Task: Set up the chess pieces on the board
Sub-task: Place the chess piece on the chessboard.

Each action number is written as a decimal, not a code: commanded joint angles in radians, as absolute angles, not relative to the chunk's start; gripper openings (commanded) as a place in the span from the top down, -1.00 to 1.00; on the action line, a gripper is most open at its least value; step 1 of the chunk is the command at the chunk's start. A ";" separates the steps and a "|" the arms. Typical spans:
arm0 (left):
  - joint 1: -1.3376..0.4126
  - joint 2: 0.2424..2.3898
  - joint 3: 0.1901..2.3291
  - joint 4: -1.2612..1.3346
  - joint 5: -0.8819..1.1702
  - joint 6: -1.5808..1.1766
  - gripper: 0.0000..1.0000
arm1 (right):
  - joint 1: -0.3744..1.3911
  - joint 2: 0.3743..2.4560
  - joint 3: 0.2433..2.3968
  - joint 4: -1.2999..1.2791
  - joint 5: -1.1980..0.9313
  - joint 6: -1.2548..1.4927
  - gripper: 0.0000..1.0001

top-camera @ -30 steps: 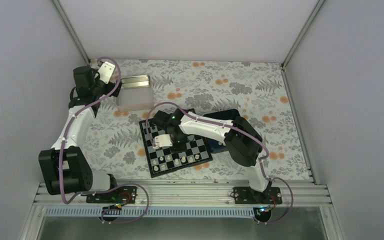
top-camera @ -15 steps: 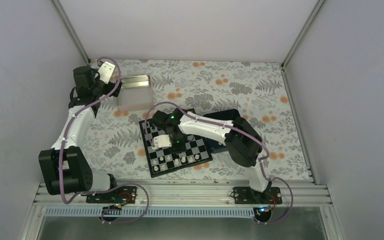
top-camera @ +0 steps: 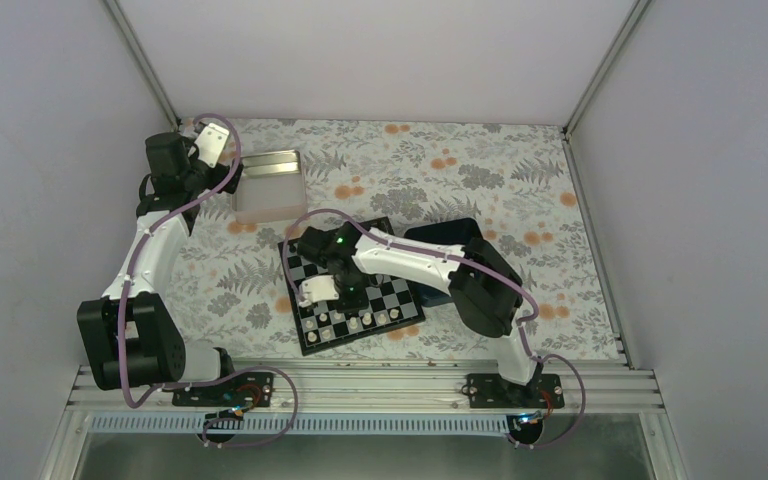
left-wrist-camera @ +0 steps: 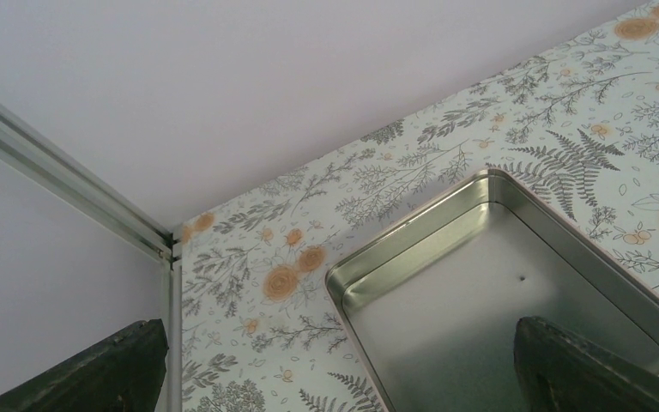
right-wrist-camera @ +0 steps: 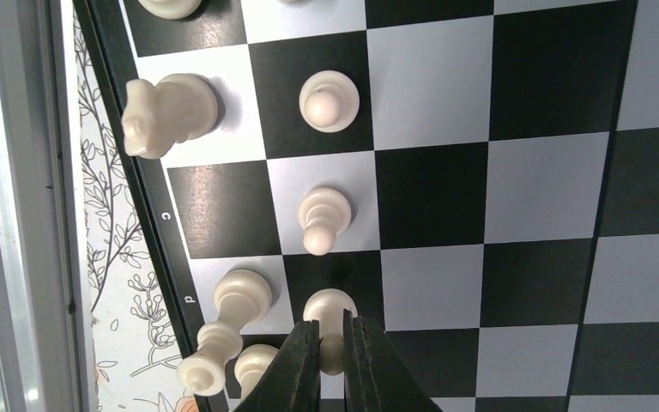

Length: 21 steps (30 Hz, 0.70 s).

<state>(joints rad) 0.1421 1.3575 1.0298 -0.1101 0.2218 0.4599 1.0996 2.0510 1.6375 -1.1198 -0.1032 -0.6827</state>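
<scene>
Our right gripper (right-wrist-camera: 332, 330) is clenched on a white pawn (right-wrist-camera: 329, 307), fingers pinching its head while its base sits over a black square at 6 o'clock in the right wrist view. We cannot tell whether the base already touches the board (right-wrist-camera: 532, 172).

To finish this placement well, we should bring the pawn straight down until it sits flat and centred in that square. Then we part the fingers only slightly. A taller white piece (right-wrist-camera: 223, 330) stands just beside at 9 o'clock of the pawn, and a wide opening would likely knock it. The next pawn (right-wrist-camera: 322, 219) at 12 o'clock is farther off, so we judge a straight lift to be the safe exit.

Seen from above, the board (top-camera: 360, 340) lies at 7 o'clock from the table's centre. Our left gripper (left-wrist-camera: 336, 335) hangs released, fingers wide, over the tin (left-wrist-camera: 412, 227) at 10 o'clock, well apart.
</scene>
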 commanded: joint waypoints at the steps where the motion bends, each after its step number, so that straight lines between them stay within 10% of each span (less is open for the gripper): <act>1: 0.147 1.344 1.027 -0.103 0.247 0.456 -1.00 | 1.109 2.048 1.621 -1.117 -0.110 -0.673 0.86; 21: 0.147 1.347 1.031 -0.106 0.245 0.457 -1.00 | 1.061 1.987 1.635 -1.126 -0.081 -0.664 0.54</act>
